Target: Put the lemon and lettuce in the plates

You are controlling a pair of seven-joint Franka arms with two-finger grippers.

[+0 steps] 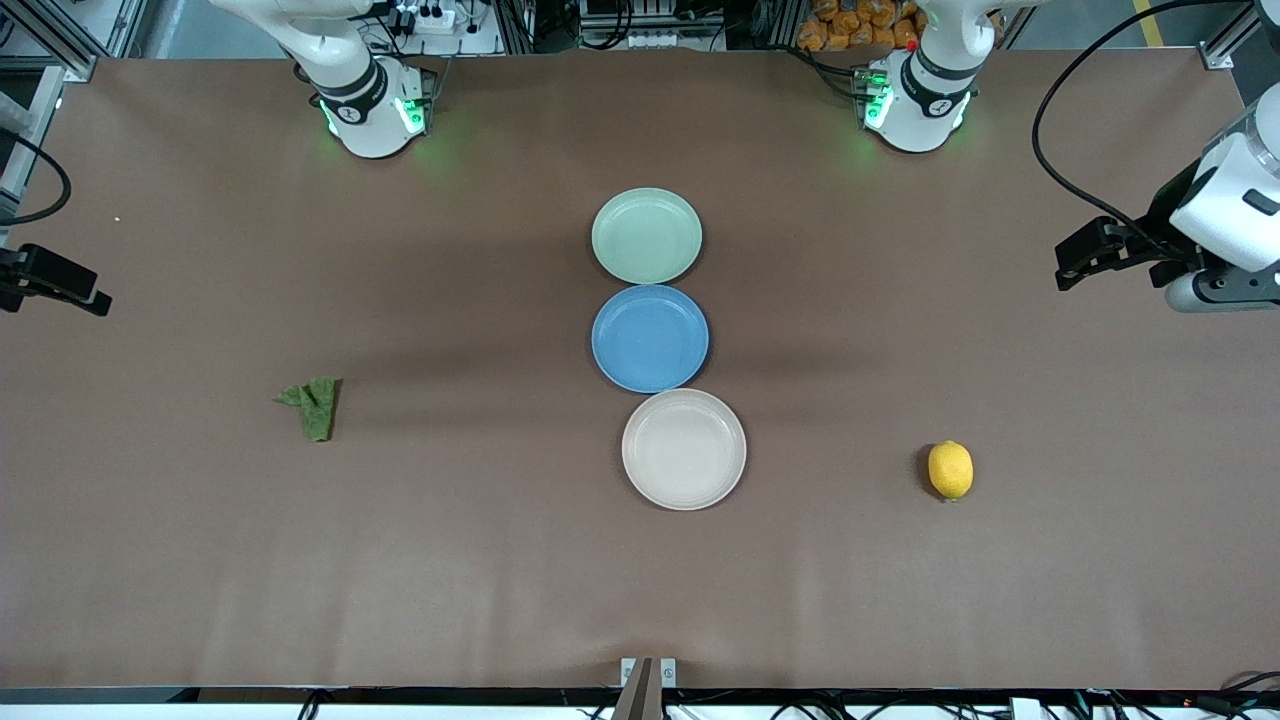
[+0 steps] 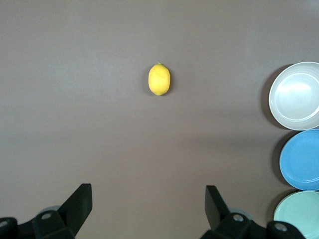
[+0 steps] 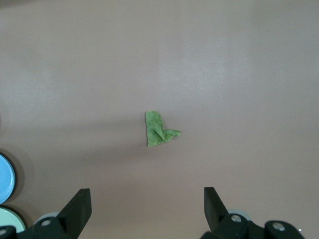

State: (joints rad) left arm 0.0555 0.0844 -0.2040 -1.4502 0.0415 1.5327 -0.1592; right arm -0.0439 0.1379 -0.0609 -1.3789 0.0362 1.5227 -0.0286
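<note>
The yellow lemon point(image 1: 950, 469) lies on the brown table toward the left arm's end; it also shows in the left wrist view point(image 2: 159, 79). The dark green lettuce point(image 1: 314, 405) lies toward the right arm's end and shows in the right wrist view point(image 3: 158, 129). The mint green plate point(image 1: 646, 235) and the beige-pink plate point(image 1: 684, 449) stand empty mid-table. My left gripper point(image 1: 1072, 262) point(image 2: 148, 204) is open and empty, high over its end of the table. My right gripper point(image 1: 88, 292) point(image 3: 147, 206) is open and empty, high over its end.
A blue plate point(image 1: 650, 337) stands empty between the two other plates, touching both in one row. The mint plate is farthest from the front camera, the beige-pink one nearest. The three plates show at the edge of the left wrist view point(image 2: 301, 159).
</note>
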